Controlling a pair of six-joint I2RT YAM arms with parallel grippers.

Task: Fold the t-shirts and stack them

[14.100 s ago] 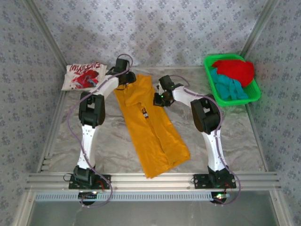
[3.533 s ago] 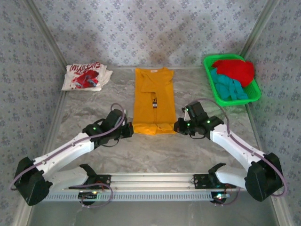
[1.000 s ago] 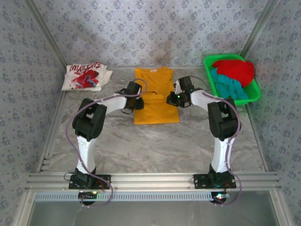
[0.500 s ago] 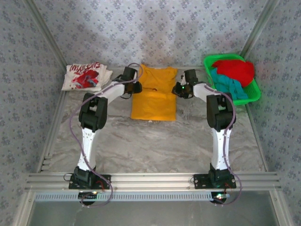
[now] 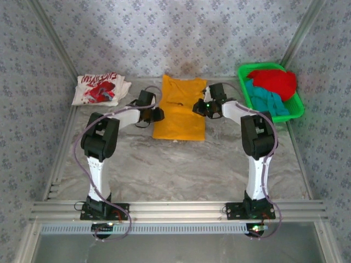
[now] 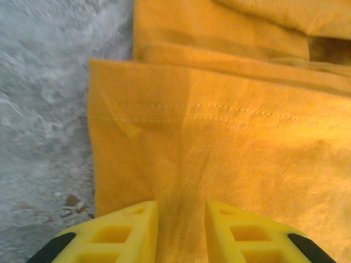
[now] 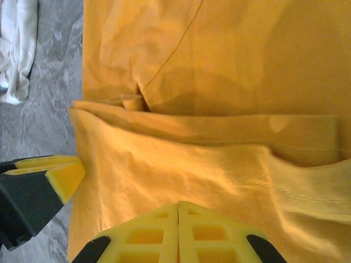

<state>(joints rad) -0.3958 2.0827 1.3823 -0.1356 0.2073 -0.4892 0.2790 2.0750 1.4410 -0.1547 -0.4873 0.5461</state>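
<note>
Yellow-orange tee [image 5: 179, 112], white tee [image 5: 100, 89] with red graphic, red tee [image 5: 273, 81] and teal tee [image 5: 265, 101] in a bright green basket [image 5: 298, 106], grey marbled counter [image 5: 181, 164], yellow jaws on white arms, grey floral-patterned walls [image 5: 164, 33]

No readable text anywhere; red lettering on the white t-shirt [image 5: 100, 89], table's far-left corner, is too small to make out.

You have four t-shirts to count: one yellow-orange tee [image 5: 179, 112] on the table [image 5: 175, 164], one white tee with red graphic [image 5: 100, 89] at the far left, and one red tee [image 5: 272, 80] and one teal tee [image 5: 264, 101] in the single green basket [image 5: 296, 109]. You have two arms, so two grippers: left gripper [image 5: 157, 114], right gripper [image 5: 197, 108].
</note>
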